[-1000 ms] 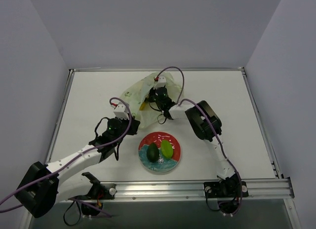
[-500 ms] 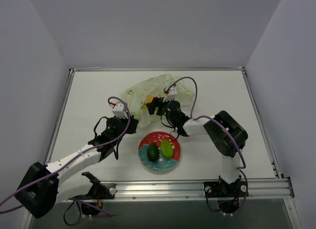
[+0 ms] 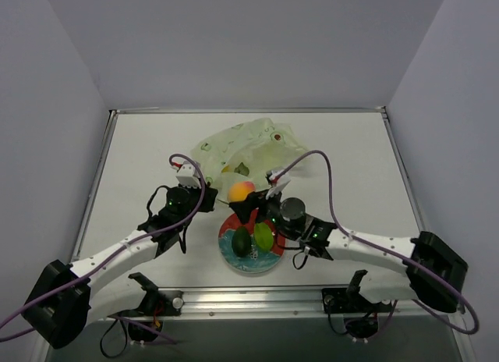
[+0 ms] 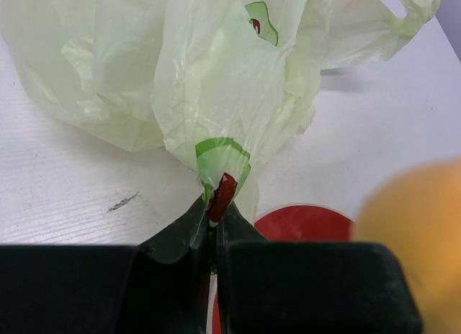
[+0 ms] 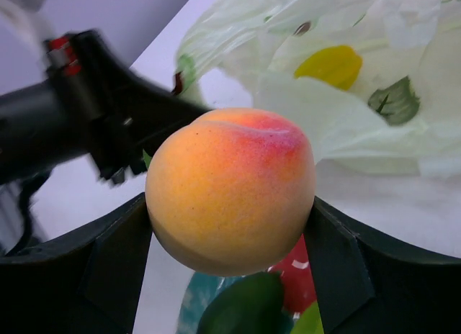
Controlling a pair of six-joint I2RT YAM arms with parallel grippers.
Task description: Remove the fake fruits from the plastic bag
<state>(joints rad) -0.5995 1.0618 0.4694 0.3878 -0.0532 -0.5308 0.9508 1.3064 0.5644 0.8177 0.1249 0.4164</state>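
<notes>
Faintly — yellow fruit (image 5: 330,65) through bag (image 4: 216,82), peach (image 5: 230,190) gripped

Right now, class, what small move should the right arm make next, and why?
Probably lower the right gripper a little and open it over the plate. It is shut on the orange fruit, which hangs above the plate's far rim. The dark green fruit and light green fruit lie there, with bare red surface beside them. The left gripper pinches the bag.
</notes>
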